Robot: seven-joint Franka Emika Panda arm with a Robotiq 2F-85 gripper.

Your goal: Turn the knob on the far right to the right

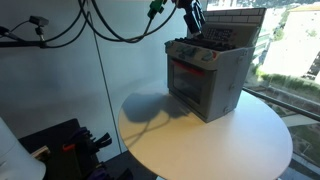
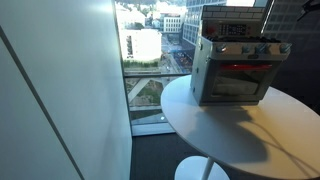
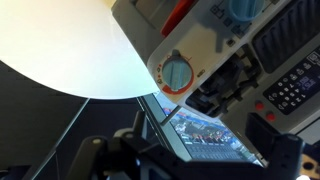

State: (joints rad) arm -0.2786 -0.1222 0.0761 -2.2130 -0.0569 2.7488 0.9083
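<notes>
The knob (image 3: 176, 75) is a round dial with a pale blue face in an orange ring; in the wrist view it sits at the very end of the control strip of the oven (image 3: 215, 40), with nothing beyond it but the panel's rounded corner; I take it for the far-right one, though in the exterior views the row of knobs is too small to tell them apart. It lies ahead of the gripper (image 3: 190, 158), a little to one side of the line between the two fingers (image 3: 102, 155), and well apart from them; no contact yet. Its face looks out from the front panel, so the axis it turns about runs straight out of the oven's front; by my reckoning the jaws would have to come in along that line and straddle the dial before any twist.

The gripper is spread wide and holds nothing.

In an exterior view the gripper (image 1: 190, 14) hangs over the top of the oven (image 1: 205, 75), near its back; the oven is a small grey toy with a red-handled door, standing on a round white table (image 1: 230, 140) beside a window; its front also shows in an exterior view (image 2: 232, 70).
</notes>
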